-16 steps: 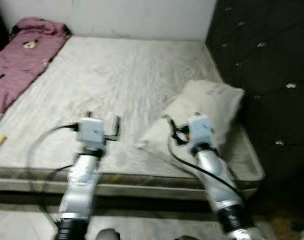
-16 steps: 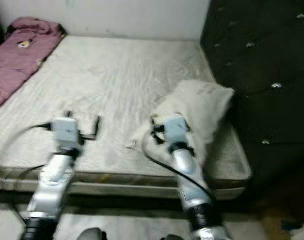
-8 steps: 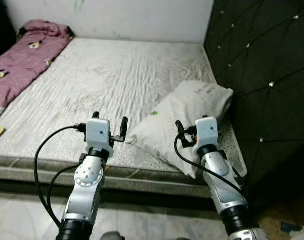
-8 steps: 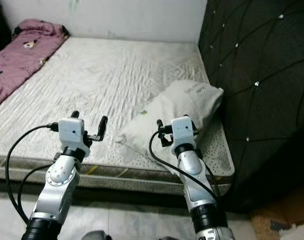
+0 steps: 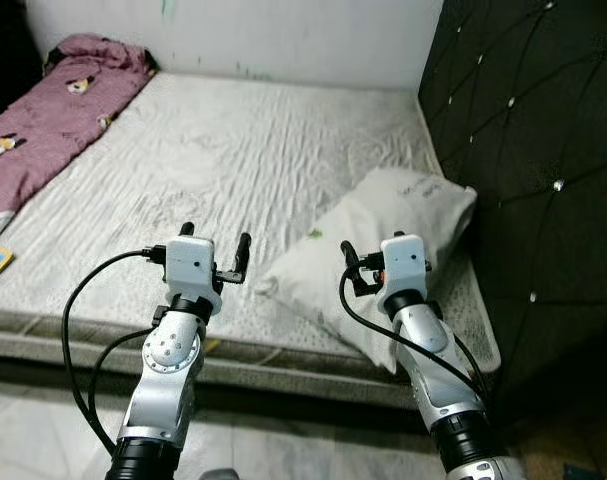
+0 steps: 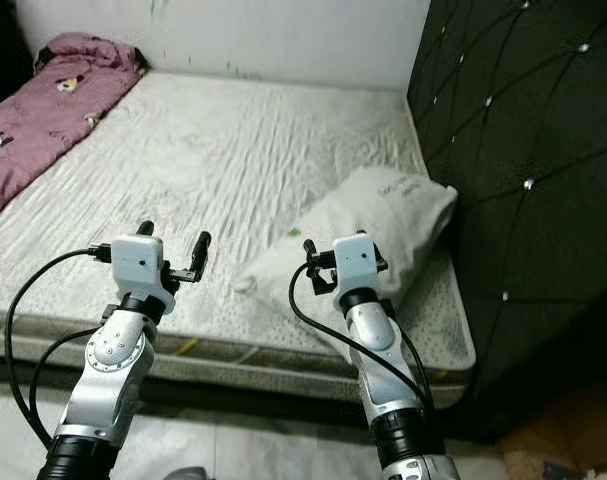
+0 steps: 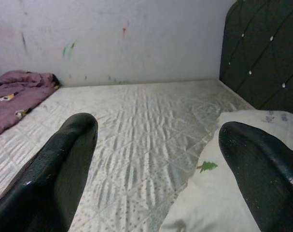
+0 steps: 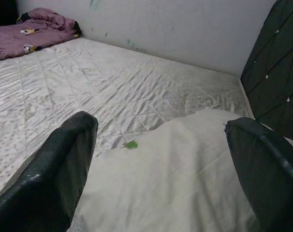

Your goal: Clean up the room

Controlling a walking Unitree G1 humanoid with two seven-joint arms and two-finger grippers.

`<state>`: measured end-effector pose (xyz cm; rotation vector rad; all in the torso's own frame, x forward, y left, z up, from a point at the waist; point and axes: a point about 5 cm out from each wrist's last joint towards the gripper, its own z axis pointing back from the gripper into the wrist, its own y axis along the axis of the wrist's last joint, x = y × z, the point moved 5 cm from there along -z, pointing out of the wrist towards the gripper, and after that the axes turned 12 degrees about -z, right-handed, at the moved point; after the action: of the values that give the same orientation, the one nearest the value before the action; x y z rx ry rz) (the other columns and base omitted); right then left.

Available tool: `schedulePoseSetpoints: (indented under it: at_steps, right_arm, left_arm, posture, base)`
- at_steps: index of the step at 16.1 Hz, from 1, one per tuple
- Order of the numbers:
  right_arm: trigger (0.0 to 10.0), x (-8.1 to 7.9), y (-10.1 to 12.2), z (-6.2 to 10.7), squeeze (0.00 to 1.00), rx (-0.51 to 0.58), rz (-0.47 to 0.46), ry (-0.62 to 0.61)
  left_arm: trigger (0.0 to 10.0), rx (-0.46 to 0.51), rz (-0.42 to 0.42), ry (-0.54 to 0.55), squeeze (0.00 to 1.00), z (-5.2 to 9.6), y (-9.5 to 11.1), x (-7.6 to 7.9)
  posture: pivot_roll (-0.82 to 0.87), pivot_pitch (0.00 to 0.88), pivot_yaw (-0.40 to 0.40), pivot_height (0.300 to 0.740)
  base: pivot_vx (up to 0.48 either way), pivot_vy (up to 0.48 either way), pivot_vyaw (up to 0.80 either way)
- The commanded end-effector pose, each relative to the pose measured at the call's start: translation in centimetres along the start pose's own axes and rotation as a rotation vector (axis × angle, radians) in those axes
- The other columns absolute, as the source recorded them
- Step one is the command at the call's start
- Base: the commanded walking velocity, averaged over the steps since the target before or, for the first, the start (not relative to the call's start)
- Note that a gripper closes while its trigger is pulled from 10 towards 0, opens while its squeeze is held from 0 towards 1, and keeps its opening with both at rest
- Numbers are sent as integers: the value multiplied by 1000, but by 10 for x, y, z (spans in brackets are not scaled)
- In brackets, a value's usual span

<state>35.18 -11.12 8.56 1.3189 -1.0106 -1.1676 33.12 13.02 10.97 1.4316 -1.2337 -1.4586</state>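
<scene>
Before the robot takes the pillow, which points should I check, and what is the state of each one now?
1. Right claw open: ok, its fingers stand apart.
2. Left claw open: ok.
3. Right claw aimed at the pillow: ok, the pillow lies between its fingers in the right wrist view.
4. Any claw touching the pillow: cannot tell.
5. Pillow free of other things: ok, it lies alone on the mattress beside the dark headboard.
6. Pink blanket away from the claws: ok, it is at the far left corner.

Off-white quilted mattress (image 5: 233, 160), white pillow (image 5: 383, 240) with small green tree print, maroon blanket (image 5: 43, 110) with cartoon patches, black tufted headboard (image 5: 533, 120), silver arms.
</scene>
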Motion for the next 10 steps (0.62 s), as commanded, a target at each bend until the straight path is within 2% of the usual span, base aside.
schedulePoseSetpoints:
  at_steps: [1, 7, 10]
  right_arm:
    - [10000, 1, 6, 0, 0, 23, 0, -1]
    - [10000, 1, 6, 0, 0, 23, 0, -4]
    - [10000, 1, 5, 0, 0, 21, 0, -5]
  left_arm:
    - [10000, 13, -3, -7, 0, 0, 3, 0]
    - [10000, 5, -3, -17, 0, 0, 2, 1]
    - [10000, -7, -5, -23, 0, -1, 0, 3]
  posture:
    - [51, 0, -14, 740]
    - [52, 0, -14, 740]
    - [51, 0, -14, 740]
  base:
    - [334, 0, 0]
    - [345, 0, 0]
    - [85, 0, 0]
